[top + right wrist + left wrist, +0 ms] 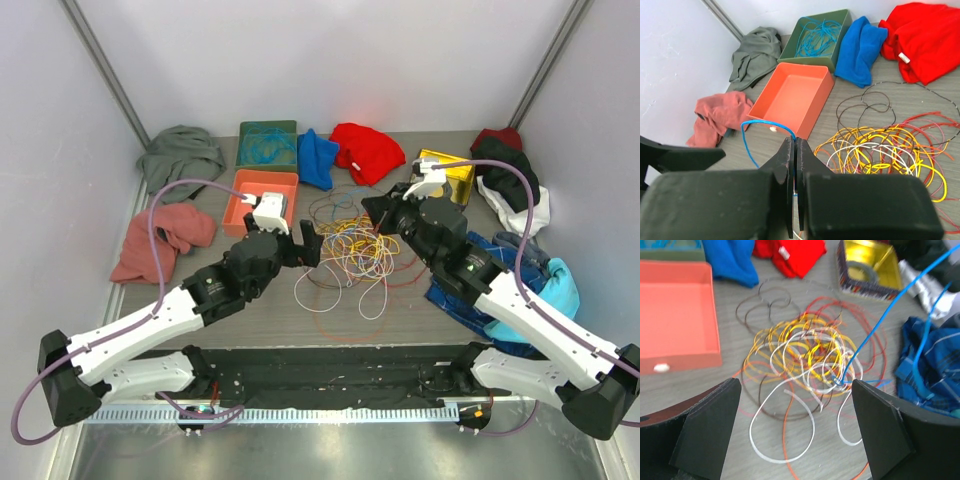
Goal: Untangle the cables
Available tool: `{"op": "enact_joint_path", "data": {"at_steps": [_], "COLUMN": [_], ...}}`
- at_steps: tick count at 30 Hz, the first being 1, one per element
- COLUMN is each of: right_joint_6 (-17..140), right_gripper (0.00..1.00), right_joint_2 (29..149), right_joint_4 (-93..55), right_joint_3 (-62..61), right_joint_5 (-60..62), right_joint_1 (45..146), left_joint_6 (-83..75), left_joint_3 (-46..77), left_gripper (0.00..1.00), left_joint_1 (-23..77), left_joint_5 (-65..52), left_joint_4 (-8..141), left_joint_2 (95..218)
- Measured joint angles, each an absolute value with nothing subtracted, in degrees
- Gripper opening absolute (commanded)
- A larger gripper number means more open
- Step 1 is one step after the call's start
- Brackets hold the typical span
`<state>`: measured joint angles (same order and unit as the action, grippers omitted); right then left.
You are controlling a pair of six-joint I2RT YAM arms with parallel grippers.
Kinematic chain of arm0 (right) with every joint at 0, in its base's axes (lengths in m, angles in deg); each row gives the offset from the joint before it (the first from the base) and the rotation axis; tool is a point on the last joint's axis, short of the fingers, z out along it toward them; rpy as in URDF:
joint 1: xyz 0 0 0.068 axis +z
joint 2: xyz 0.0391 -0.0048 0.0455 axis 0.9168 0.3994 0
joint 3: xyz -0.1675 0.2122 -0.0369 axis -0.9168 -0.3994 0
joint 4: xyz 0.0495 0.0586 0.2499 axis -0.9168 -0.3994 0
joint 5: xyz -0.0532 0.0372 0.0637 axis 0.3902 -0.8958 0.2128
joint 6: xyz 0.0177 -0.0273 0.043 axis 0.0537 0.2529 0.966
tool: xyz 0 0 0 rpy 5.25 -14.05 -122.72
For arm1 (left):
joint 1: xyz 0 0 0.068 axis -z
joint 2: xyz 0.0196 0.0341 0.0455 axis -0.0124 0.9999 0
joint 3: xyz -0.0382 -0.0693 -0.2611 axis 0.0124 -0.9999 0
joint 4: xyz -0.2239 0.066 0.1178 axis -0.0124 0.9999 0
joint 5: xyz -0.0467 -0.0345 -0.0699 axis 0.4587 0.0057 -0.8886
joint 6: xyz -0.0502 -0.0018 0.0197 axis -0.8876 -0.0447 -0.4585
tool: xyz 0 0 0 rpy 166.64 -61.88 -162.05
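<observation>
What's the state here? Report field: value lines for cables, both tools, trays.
cable pile: tangled, between the tools
blue cable: runs up from pile toward right tool
right tool: shut on blue cable
left tool: open, near pile, holding nothing
green tray: holds blue cables
orange tray: no cables inside

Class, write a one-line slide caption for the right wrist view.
Right end effector, shut on a blue cable, with the tangled cables beyond.
</observation>
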<state>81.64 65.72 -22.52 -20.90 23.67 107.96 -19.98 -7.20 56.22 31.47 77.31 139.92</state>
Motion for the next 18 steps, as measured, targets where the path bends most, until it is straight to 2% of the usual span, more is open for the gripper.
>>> {"op": "enact_joint_path", "data": {"at_steps": [12,14,15,16,17,18], "right_joint_6": [83.3,83.5,83.6,83.7,83.8,83.8], "right_gripper": [0.01,0.01,0.01,0.01,0.01,0.01], "right_joint_2": [65.0,64.7,64.5,64.5,64.3,64.2], "right_joint_4": [-24.1,-24.1,-24.1,-24.2,-24.2,-24.4], "right_joint_3": [-20.9,-20.9,-20.9,-20.9,-20.9,-20.9], "right_joint_5": [20.7,20.1,19.8,19.5,19.2,19.0], "right_joint_1": [108.0,108.0,108.0,108.0,108.0,108.0], "left_joint_6": [-16.8,-16.8,-16.8,-16.8,-16.8,-17.1], "left_joint_3": [-7.2,-7.2,-7.2,-7.2,-7.2,-7.2], "left_gripper": [0.96,0.85,0.75,0.34,0.12,0.00], "left_joint_1": [56.2,56.2,56.2,56.2,56.1,56.0], "left_joint_5": [29.5,28.9,28.6,28.3,27.9,27.4], "left_joint_4": [66.6,65.2,64.4,63.7,63.1,62.9], "left_joint_2": [145.6,146.4,146.9,147.5,148.2,148.7]}}
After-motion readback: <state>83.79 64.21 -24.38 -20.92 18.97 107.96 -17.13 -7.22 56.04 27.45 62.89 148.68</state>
